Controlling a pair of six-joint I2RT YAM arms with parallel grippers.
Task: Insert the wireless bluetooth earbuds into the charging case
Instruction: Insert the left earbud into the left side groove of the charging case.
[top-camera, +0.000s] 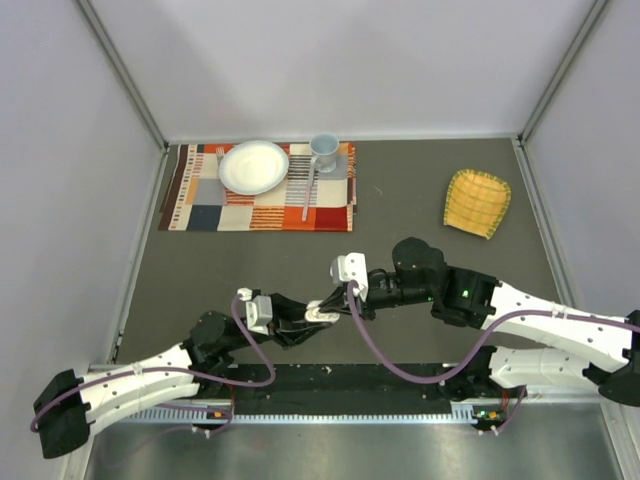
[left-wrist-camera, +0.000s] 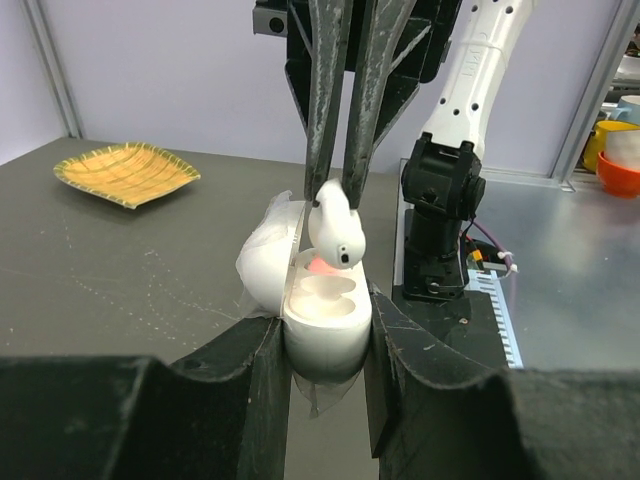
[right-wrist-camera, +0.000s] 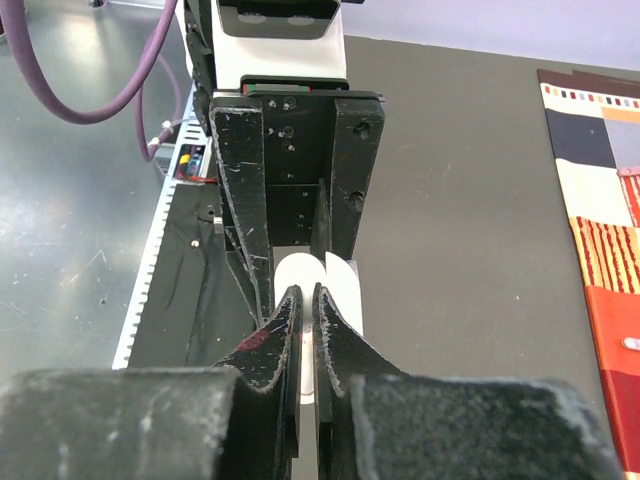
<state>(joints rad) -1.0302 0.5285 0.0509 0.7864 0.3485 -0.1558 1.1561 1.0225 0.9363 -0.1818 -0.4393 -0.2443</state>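
The charging case is a white oval with its lid swung open to the left, showing two hollow slots. My left gripper is shut on the case's lower body, one finger on each side. One of the wireless bluetooth earbuds hangs just above the slots, pinched at its top by my right gripper, which comes in nearly level from the right. In the right wrist view the right gripper is shut with a white sliver of the earbud between its fingers, over the case. From above, both grippers meet at the case.
A patterned placemat at the back left carries a white plate, a pale cup and a pale utensil. A yellow woven dish lies at the back right. The right arm's base stands close behind the case.
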